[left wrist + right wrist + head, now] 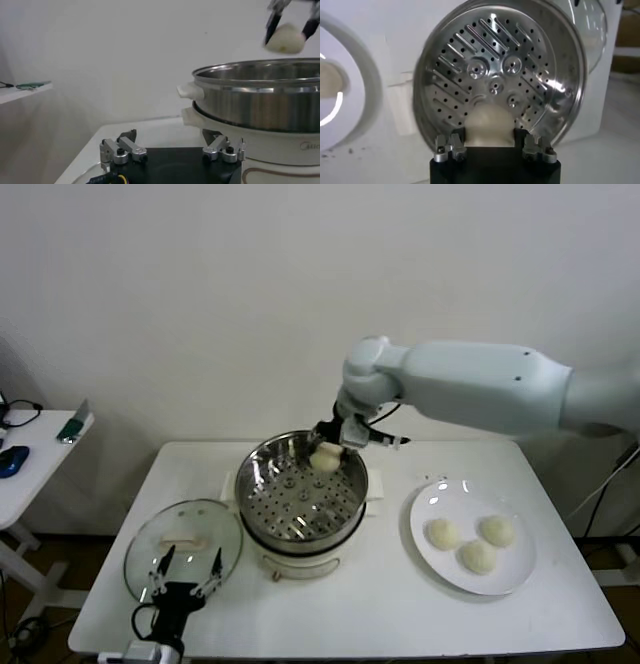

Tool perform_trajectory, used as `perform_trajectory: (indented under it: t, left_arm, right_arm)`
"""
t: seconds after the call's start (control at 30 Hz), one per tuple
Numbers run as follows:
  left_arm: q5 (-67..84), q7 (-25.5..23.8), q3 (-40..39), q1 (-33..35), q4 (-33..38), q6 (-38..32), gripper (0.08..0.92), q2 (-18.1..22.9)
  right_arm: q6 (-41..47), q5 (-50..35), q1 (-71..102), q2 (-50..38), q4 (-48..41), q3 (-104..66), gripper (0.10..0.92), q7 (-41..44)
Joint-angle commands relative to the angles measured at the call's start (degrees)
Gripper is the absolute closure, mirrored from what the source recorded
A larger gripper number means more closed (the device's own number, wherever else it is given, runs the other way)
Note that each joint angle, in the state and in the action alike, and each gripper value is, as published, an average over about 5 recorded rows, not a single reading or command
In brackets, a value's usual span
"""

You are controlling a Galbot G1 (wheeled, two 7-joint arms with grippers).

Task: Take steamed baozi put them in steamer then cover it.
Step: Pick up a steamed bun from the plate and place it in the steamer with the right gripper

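Observation:
My right gripper (328, 446) hangs over the far rim of the steamer (262, 484), shut on one cream-white baozi (325, 458). In the right wrist view that baozi (489, 124) sits between the fingers above the empty perforated steamer floor (490, 65). Three more baozi (478, 556) lie on the white plate (432, 564) at the right. The glass cover (183, 545) with its pale handle lies flat on the table left of the steamer. My left gripper (184, 569) rests open just in front of the cover. The left wrist view shows the held baozi (285, 39) above the steamer wall (260, 100).
A white side table (30, 459) with small items stands at the far left. The white pot base (300, 562) sits under the steamer. The wall is close behind the table.

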State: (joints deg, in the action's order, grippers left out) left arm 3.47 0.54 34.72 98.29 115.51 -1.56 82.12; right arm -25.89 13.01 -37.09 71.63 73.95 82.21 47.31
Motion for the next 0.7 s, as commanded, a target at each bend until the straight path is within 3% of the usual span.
perform_trajectory:
  t: [0.03,0.5,0.7]
  left_arm:
    - [-0.2,0.2,0.0,0.2,0.2,-0.2,0.177,0.2]
    - [-0.2,0.2,0.2,0.0,-0.2,-0.2,0.177,0.3]
    - [-0.2,0.3,0.1,0.0,-0.3,-0.2,0.177,0.3]
  right_arm:
    - [-4.0,9.1,7.3,5.9,-8.1,-1.1,0.389,-3.2]
    - [-6.8,12.7,11.4,8.7,-19.0,-4.4,0.386,-4.8]
    - [-7.2,10.9,11.4,9.3,-19.6,-4.7,0.273,-5.7]
